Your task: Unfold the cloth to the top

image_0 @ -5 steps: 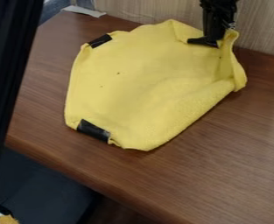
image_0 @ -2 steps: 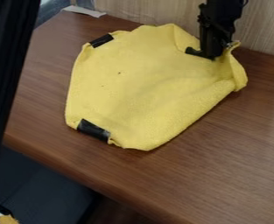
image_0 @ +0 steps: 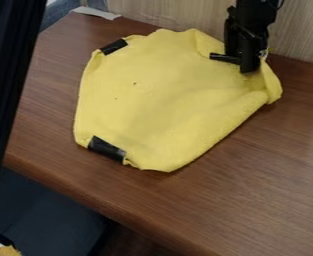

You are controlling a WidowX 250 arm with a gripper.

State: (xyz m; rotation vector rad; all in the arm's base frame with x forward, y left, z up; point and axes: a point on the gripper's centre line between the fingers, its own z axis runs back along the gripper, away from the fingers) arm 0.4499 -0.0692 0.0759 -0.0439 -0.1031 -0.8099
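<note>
Brown tabletop [image_0: 259, 170]: raised cloth [image_0: 152, 100] corner sinks

At left, a black patch [image_0: 106, 148] marks the yellow cloth, spread on the wood. At its upper right, the black gripper [image_0: 237, 64] has dropped lower and the upstanding flap [image_0: 272, 87] has slumped; whether it grips fabric cannot be told. That corner probably still needs opening toward the top.

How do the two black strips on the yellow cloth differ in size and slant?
The upper strip looks smaller; the lower strip looks longer and broader. The upper strip slants up toward the right of the view, while the lower strip slants down toward the right. Both are black and sit at the left part of the cloth's outline.
</note>
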